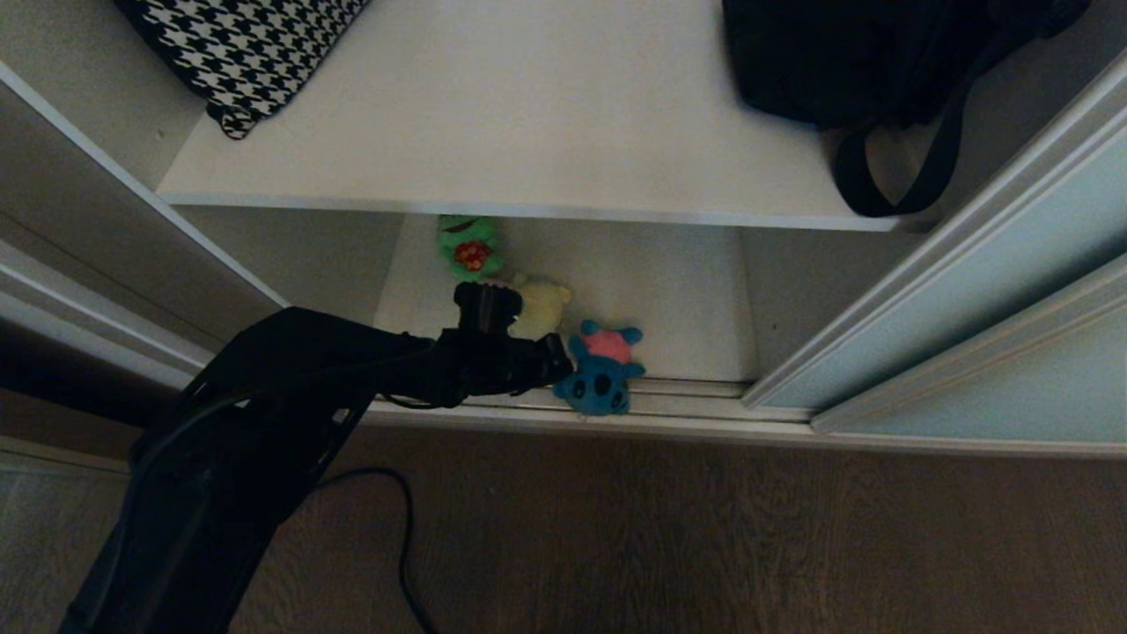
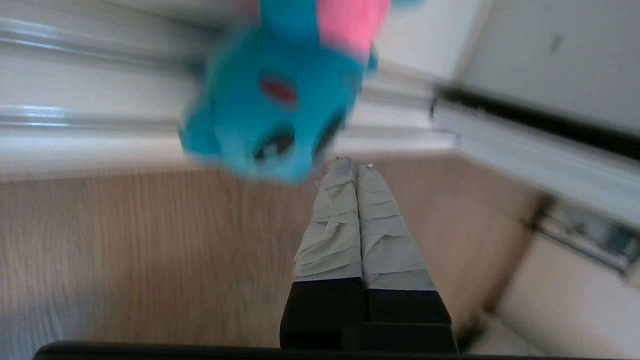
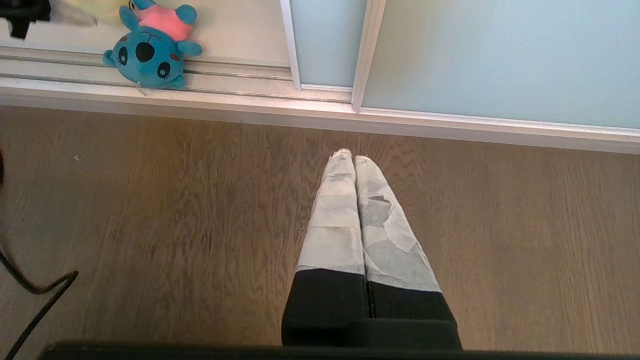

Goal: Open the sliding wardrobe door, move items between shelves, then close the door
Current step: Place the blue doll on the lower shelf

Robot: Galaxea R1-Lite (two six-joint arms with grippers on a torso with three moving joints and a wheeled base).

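Sliding wardrobe door (image 1: 968, 326), frosted pale blue-green glass in a slim off-white frame, stands pushed to my right, and no writing shows anywhere. Off-white upper shelf (image 1: 528, 132) carries two bags. Below it, a blue plush toy (image 1: 601, 374) with a pink belly lies at the track, just beside my left gripper (image 1: 556, 359), whose fingers (image 2: 340, 220) are pressed together, empty. My right gripper (image 3: 354, 160), also closed, hangs over the floor (image 3: 175, 225).

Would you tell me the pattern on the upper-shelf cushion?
Black-and-white houndstooth cushion; head view.
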